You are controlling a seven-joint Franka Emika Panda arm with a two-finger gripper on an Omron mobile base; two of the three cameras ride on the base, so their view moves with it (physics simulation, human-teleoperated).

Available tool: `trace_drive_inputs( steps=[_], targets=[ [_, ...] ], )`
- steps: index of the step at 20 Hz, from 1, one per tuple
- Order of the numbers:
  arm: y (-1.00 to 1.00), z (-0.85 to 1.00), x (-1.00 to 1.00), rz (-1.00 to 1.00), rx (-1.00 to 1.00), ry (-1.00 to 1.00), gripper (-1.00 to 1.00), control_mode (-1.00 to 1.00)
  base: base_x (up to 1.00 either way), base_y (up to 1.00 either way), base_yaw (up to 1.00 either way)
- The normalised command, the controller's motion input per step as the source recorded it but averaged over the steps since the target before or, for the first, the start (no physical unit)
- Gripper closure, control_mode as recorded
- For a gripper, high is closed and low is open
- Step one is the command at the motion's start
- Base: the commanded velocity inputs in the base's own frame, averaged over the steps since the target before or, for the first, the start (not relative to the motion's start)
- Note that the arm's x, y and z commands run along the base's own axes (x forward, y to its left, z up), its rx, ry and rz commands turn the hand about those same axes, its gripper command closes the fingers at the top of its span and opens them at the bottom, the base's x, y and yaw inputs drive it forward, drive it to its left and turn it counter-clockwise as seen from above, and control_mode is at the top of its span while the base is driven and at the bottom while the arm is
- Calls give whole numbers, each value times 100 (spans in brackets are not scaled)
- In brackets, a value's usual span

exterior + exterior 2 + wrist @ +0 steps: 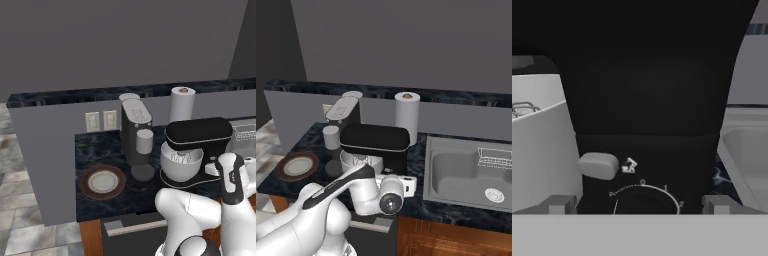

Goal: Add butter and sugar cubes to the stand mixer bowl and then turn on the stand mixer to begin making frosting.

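Countertop (100,150) space is shared by the appliances, ordered here by size. The stand mixer (199,134) is positioned at the centre right, its head lowered so that the whisk sits inside the stand mixer bowl (181,165), which is seated on the mixer's base. A coffee machine (135,131) stands just to the left, and a plate (103,182) lies further left, near the front edge; no butter or sugar cubes can be made out on it. The gripper (640,206) is presented with its fingers spread wide, facing the mixer's side, judged to be aligned for the marked speed dial below the grey lever.
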Motion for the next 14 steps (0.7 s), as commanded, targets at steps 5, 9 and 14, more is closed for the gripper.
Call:
trace_drive_inputs(
  steps=[5, 9, 14],
  targets=[
    [11, -5, 7, 0, 0, 0, -100, -100, 0, 0, 0],
    [0, -11, 0, 0, 0, 0, -100, -100, 0, 0, 0],
    [6, -25, 5, 0, 0, 0, -100, -100, 0, 0, 0]
  ],
)
